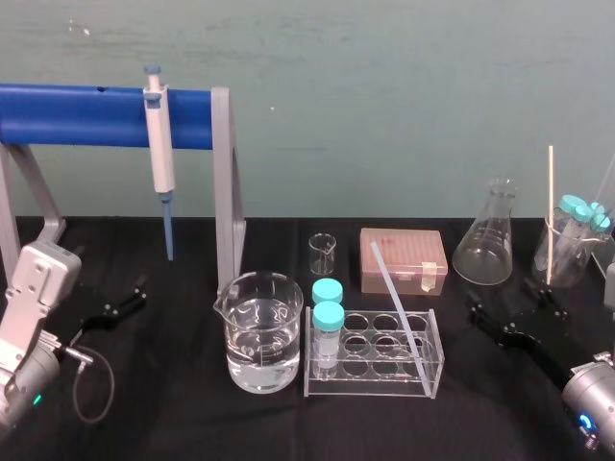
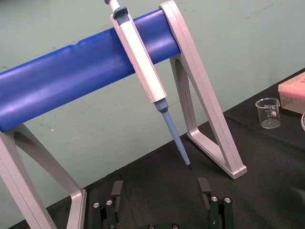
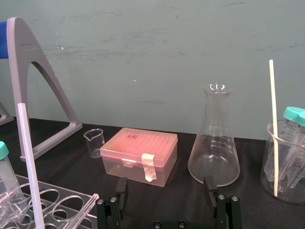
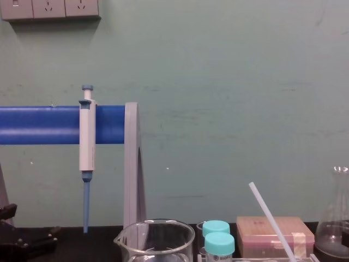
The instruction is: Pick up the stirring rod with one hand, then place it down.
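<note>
Left gripper (image 2: 160, 191) is hovering low over the black table (image 1: 173, 423) on the robot's left. Its jaws are standing wide apart and gripping nothing, and it is pointing at the pipette stand rather than at the task item.

Right gripper (image 3: 165, 187) is sitting low on the right side, also spread wide and empty, and facing the tip box (image 3: 140, 155) and the flask (image 3: 213, 143). Judging from that, no pick has started yet. The right arm looks better placed for it.

Stirring rod (image 1: 396, 303) is leaning in the clear tube rack (image 1: 370, 384) at centre. Its lower end is dropping into a front well on the rack's right side, and its upper end is angling up and back toward the tip box. The rack is propping it off the table, so most of the shaft is standing free for a pinch.

Two teal-capped tubes (image 1: 328, 317) are occupying the rack's left wells, apart from the rod. A big beaker (image 1: 240, 336) of water is standing just beside the rack on the left.

Farther back, a small beaker (image 1: 323, 254) is sitting left of the tip box. On the far right, a thin cream stick (image 1: 550, 211) is standing upright in a beaker with capped tubes. It is a lookalike and should not be confused with the rod.

At the rear left, the pipette (image 1: 159, 154) is hanging from the blue bar (image 1: 77, 115), keeping its tip off the table.
</note>
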Tool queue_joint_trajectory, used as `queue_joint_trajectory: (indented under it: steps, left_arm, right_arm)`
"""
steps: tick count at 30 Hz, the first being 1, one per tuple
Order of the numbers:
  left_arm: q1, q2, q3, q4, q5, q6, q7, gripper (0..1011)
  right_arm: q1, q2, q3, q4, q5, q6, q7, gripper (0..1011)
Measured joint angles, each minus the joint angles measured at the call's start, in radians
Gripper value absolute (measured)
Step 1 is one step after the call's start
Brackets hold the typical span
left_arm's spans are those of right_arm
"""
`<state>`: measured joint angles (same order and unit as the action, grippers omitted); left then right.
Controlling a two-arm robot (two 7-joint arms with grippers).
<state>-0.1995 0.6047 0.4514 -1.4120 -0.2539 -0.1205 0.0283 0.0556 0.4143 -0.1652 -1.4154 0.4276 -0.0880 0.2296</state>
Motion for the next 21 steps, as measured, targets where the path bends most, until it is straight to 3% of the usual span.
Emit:
queue_joint_trajectory:
  steps: [21]
  left_arm:
    - [0.000,0.000,0.000,0.000,0.000,0.000,0.000,1000]
  right_arm:
    - [0.000,0.002,0.000,-0.003,0.001,-0.005,-0.001,1002]
